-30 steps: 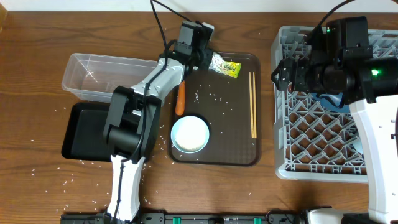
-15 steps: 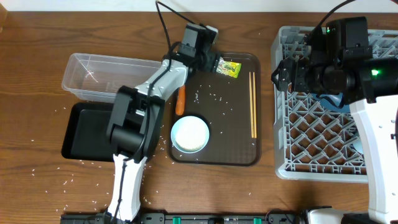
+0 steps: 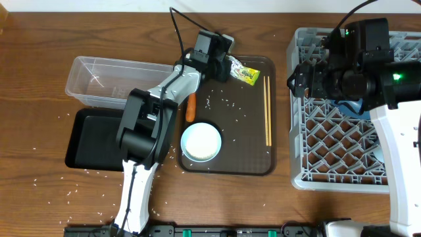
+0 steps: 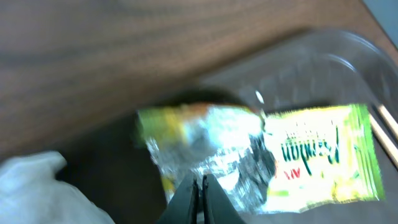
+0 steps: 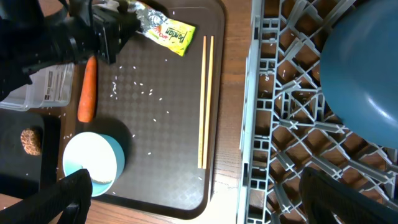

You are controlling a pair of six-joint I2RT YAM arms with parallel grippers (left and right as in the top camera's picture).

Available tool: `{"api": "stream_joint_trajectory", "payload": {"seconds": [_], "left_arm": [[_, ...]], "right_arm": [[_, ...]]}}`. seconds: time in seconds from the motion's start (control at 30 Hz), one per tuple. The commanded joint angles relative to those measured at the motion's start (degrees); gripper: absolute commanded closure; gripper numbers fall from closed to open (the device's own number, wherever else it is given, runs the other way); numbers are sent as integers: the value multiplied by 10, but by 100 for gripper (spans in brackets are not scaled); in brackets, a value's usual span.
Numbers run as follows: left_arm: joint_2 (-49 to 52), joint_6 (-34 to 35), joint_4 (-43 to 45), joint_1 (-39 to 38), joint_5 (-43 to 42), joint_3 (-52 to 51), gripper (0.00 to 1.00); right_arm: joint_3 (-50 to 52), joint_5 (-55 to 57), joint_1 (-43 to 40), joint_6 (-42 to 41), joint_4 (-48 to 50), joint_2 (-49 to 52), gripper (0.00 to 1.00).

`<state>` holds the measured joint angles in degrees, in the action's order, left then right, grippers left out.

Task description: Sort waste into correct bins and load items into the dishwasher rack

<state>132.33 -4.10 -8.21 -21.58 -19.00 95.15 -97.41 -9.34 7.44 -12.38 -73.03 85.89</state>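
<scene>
The left gripper (image 4: 199, 190) has snapped shut since half a second ago, when its jaws still stood apart. Its fingertips now meet on the crinkled silver end of the yellow-green snack wrapper (image 4: 323, 152). The wrapper has slid a little toward the chopsticks (image 3: 268, 110) and lies more askew than before, at the back of the brown serving tray (image 3: 243, 158). The right arm has not moved.

In the near left corner of the left wrist view there is a blurred white mass that looks like the crumpled white tissue (image 4: 34, 186). It lies just beside the wrapper.

On the tray's front edge stands a bowl (image 3: 201, 142), white inside and pale blue outside. Behind it the small orange carrot (image 3: 191, 105) lies lengthwise, partly under the left arm. Loose white rice grains (image 3: 227, 103) are scattered across the middle of the tray. The chopsticks lie side by side along its right edge.

The left arm crosses the shallow black tray (image 3: 89, 141) and hides part of it from overhead. The right wrist view shows the brown food lump (image 5: 29, 140) lying in that tray. The clear plastic tub (image 3: 99, 79) sits directly behind it.

The dishwasher rack (image 3: 316, 151) stands to the right of the serving tray. The large dark blue plate (image 5: 360, 74) rests in its back part. The right gripper (image 5: 196, 186) hovers above the rack's left edge with its jaws spread wide, holding nothing.
</scene>
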Motion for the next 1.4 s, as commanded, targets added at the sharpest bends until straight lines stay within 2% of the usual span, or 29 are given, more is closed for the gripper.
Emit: {"api": "stream_joint_trajectory", "payload": {"seconds": [0.0, 0.23, 0.3, 0.37, 0.4, 0.47, 0.5, 0.53, 0.93, 1.2, 1.37], "left_arm": [[-46, 10, -26, 1, -24, -3, 94], [-84, 9, -84, -8, 2, -3, 92], [-81, 9, -75, -12, 41, -3, 75], [-77, 0, -62, -14, 68, -3, 65], [-74, -14, -53, -14, 68, -3, 51], [-66, -30, -36, -14, 68, -3, 44], [-60, -32, -28, -14, 68, -3, 37], [-53, -32, -20, -14, 68, -3, 35], [-22, -21, 60, -29, 62, -3, 35], [-5, -3, 68, -35, 63, -3, 37], [1, 16, 58, -35, 62, -3, 58]], "right_arm": [[0, 1, -2, 2, -1, -1, 1], [0, 1, -2, 2, -1, -1, 1], [0, 1, -2, 2, -1, -1, 1], [0, 1, -2, 2, -1, -1, 1], [0, 1, -2, 2, -1, -1, 1], [0, 1, -2, 2, 0, -1, 1], [0, 1, -2, 2, 0, -1, 1], [0, 1, -2, 2, 0, -1, 1], [0, 1, -2, 2, -1, -1, 1], [0, 1, -2, 2, -1, -1, 1], [0, 1, -2, 2, -2, -1, 1]]}}
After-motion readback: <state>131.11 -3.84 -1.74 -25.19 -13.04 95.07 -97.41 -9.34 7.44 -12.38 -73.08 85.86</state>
